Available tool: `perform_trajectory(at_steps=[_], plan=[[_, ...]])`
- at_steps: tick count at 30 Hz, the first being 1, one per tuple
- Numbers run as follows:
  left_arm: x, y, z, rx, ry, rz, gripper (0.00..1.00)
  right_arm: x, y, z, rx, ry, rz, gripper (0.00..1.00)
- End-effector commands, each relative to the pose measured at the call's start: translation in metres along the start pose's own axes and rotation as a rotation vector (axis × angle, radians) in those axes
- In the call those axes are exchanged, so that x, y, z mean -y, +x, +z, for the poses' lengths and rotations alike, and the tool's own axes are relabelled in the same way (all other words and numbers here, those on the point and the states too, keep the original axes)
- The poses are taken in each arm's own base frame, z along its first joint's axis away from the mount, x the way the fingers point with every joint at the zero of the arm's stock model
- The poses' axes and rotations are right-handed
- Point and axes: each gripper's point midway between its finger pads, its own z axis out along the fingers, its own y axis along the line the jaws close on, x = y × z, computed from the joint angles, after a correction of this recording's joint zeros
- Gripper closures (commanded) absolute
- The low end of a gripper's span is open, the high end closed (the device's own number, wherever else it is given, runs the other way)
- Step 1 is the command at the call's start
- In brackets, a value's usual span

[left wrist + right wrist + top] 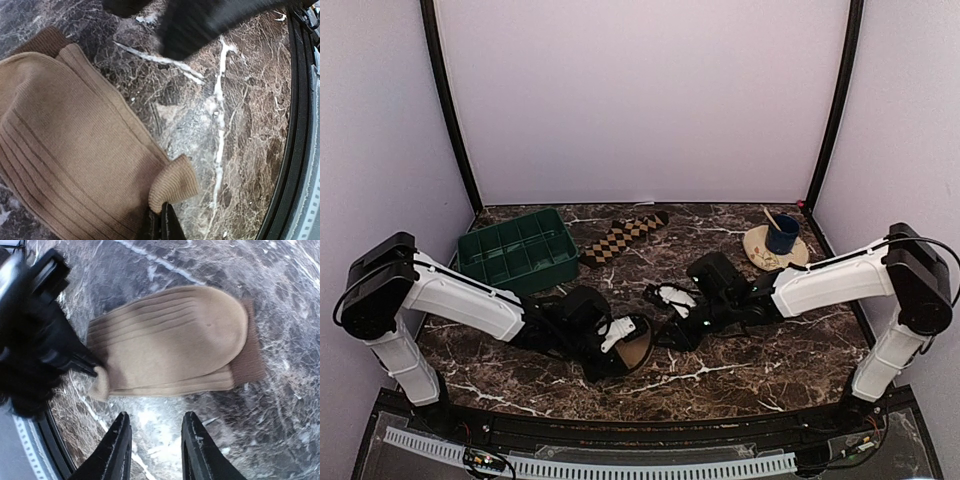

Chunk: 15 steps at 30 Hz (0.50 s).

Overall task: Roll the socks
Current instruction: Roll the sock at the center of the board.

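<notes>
The left gripper [161,220] is clenched on a ribbed corner of the folded tan sock [170,340], on the near half of the table [740,385]; the right gripper [156,432], released, hangs just beside its long side, which runs crosswise to it. The checkered sock [620,238] lies well apart behind

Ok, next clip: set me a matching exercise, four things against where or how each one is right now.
Things:
1. plain tan-brown fabric sock
2. brown-and-black checkered fabric sock
3. green compartmented plastic tray
4. blue cup

Places or states:
A. on a tan plate, far right
B. back left of the marble table
C. doubled over, corner pinched by the left tool
D. stretched out flat, right of the tray

Pairs: 1-C, 2-D, 3-B, 4-A
</notes>
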Motion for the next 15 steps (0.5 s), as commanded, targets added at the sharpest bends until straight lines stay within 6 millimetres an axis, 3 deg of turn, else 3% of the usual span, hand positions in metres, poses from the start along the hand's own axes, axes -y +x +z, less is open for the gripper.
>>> perform_trajectory(at_steps=[1,2,6,15], plan=[[0.009,0.007,-0.001,-0.067,0.096,-0.061,1.00,-0.012,-0.003,-0.004,0.070,0.056,-0.094,0.68],[0.008,0.006,-0.002,-0.072,0.109,-0.070,1.00,0.004,-0.003,-0.005,0.085,0.172,-0.142,0.68],[0.007,0.005,-0.003,-0.095,0.166,-0.108,1.00,-0.010,-0.010,-0.015,0.139,0.253,-0.257,0.67],[-0.007,0.009,-0.008,-0.116,0.231,-0.202,1.00,-0.042,0.002,-0.014,0.165,0.334,-0.463,0.63]])
